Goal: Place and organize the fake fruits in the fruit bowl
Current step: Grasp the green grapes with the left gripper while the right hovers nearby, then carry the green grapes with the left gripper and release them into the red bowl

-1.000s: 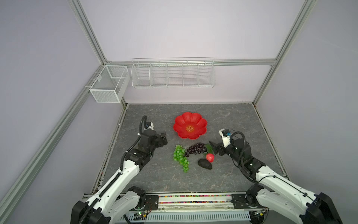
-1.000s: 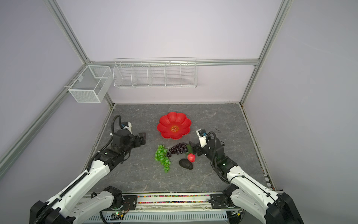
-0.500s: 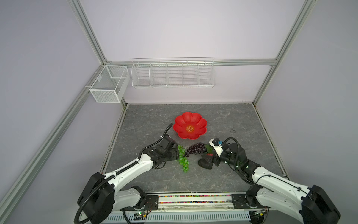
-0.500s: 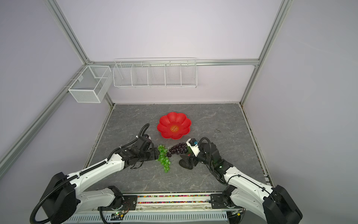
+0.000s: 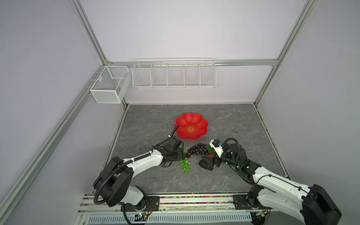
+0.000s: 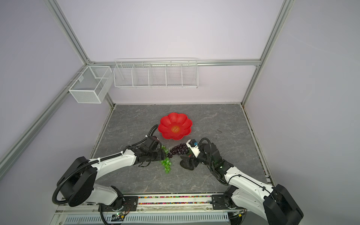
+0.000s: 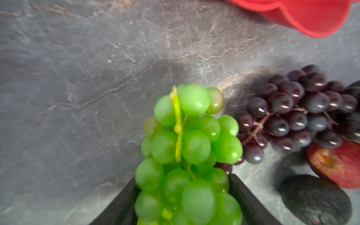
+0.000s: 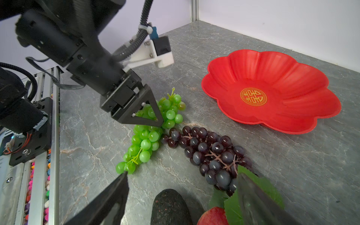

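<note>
Grape bunch point(image 7: 194, 146), green plastic, lies on the grey bench point(image 7: 78, 78), long axis running between the left gripper's point(image 7: 182, 177) jaws, which flank it closely, though whether they grip I cannot tell.

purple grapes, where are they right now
In both top views the dark purple grape bunch lies on the table mid-scene, between the red fruit bowl behind it and an avocado in front, its left end next to the green grape bunch.

1. Fruit bowl point(image 5: 194, 119), red: one.
2. Green grape bunch point(image 8: 145, 140): one.
3. Purple grape bunch point(image 5: 196, 150): one.
4. Avocado point(image 5: 206, 165): one in view.
5. Red apple-like fruit point(image 8: 213, 217): one.
6. Wire baskets, two: small basket point(image 5: 109, 86), long basket point(image 5: 174, 75).
7. Robot arms, two: left arm point(image 5: 144, 162), right arm point(image 5: 272, 179).
</note>
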You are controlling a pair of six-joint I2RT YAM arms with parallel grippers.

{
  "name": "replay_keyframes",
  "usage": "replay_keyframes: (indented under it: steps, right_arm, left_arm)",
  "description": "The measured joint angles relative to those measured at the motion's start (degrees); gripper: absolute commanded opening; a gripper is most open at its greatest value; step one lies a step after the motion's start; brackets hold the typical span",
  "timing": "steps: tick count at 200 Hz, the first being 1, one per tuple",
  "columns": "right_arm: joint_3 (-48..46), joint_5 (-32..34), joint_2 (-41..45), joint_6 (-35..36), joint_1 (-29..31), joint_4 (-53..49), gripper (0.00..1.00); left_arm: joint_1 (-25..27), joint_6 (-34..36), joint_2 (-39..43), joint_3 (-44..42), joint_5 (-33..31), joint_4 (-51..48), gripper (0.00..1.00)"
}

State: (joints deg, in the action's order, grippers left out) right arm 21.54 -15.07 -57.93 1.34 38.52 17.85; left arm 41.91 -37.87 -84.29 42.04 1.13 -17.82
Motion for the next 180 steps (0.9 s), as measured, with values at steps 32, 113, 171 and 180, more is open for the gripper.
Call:
replay_keyframes:
  steps: [32,113,171,180]
  right_arm:
    - [0.1,0.0,-0.5,0.0,0.0,0.0,0.88]
    - [0.8,-1.0,-4.2,-0.1,0.3,1.9,0.88]
    - [0.8,0.2,-4.2,-0.5,0.3,3.5,0.88]
    - [0.8,1.1,-4.2,-0.7,0.3,3.6,0.88]
  left_arm:
    - [0.0,0.3,-1.7,0.7,0.1,1.8,0.46]
    - [0.0,2.7,5.8,0.4,-1.3,1.9,0.17]
    - [0.0,4.6,11.7,0.5,-2.7,-1.4,0.17]
    - [0.0,5.1,12.5,0.6,-2.7,-1.7,0.17]
